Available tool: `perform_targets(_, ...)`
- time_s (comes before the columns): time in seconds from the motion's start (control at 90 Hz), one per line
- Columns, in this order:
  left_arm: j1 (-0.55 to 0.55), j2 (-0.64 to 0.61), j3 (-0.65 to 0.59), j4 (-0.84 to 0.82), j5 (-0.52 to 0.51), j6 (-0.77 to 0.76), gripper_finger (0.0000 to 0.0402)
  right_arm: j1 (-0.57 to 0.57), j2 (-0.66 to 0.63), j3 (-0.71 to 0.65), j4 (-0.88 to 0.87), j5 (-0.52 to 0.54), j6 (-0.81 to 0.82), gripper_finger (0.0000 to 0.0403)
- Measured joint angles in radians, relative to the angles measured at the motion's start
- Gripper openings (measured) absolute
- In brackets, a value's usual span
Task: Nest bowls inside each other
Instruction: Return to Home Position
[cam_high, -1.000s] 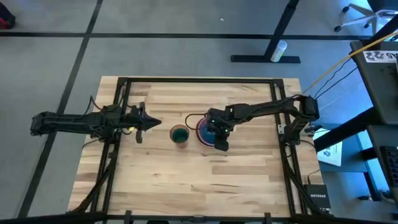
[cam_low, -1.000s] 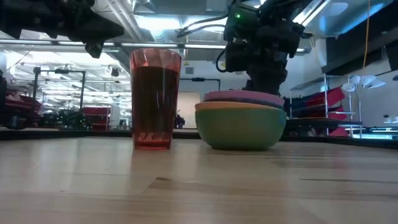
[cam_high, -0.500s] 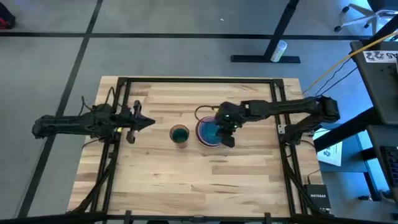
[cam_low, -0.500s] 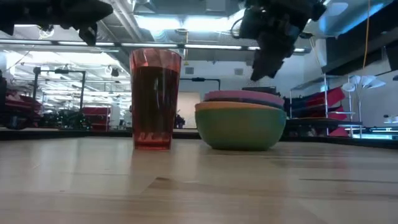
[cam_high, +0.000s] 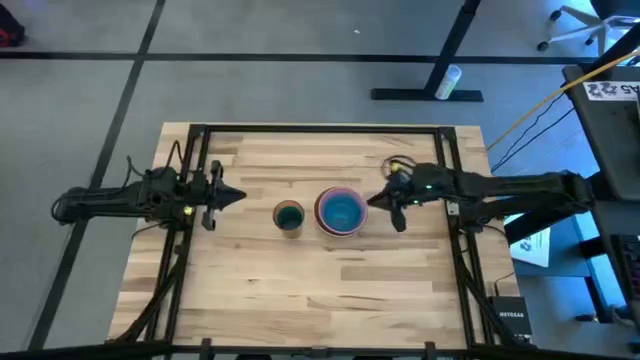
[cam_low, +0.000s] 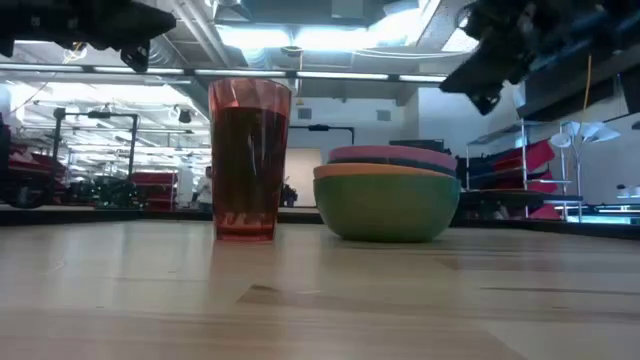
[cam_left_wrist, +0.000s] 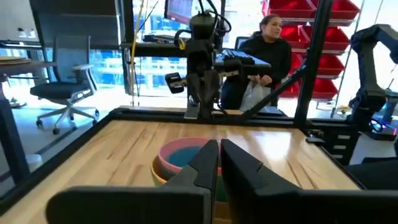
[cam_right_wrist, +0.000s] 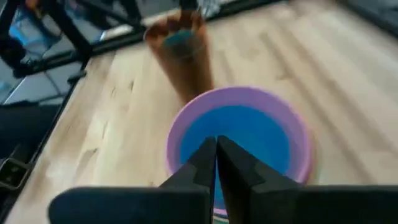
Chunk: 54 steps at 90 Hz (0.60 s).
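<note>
Since both arms hang clear of everything, I don't see much risk, but here goes, biggest thing first.

The table (cam_high: 300, 290) is pale butcher-block wood, flat and smooth, so anything that gets nudged would probably slide rather than grip.

The left gripper (cam_high: 238, 196) hovers at the left-middle of the high view, well apart from the goods. The right gripper (cam_high: 373, 201) sits right of centre, near the bowls (cam_high: 341, 211) but not touching them. Both have their fingers pinched together with nothing between them.

That right one is my only worry. If it swings low across the middle, it could clip the top rim and shove the whole stack.

The bowls sit dead centre of the high view, all nested. They're round, shallow, glossy plastic. In the low view, green is on the outside, then orange, a dark band and pink rims stepped above it, with bright blue showing inside from overhead. Light stuff, I'd guess, so easy to knock.

Just left of them stands the red cup (cam_low: 249, 160), see-through and faceted, with a dark green cup inside it. It's tall and narrow, so I reckon it topples first if the stack slides into it.
</note>
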Motion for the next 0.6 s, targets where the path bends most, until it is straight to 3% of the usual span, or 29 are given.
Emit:
perform_targets(0.333, 0.001, -0.009, -0.025, -0.011, -0.008, -0.009, 0.0000, 0.002, -0.222, -0.155, 0.135, 0.053, -0.012, 0.0000)
perform_targets(0.6, 0.012, -0.098, -0.186, 0.202, -0.007, -0.031, 0.0000, 0.002, -0.311, -0.227, 0.171, 0.099, -0.012, 0.0000)
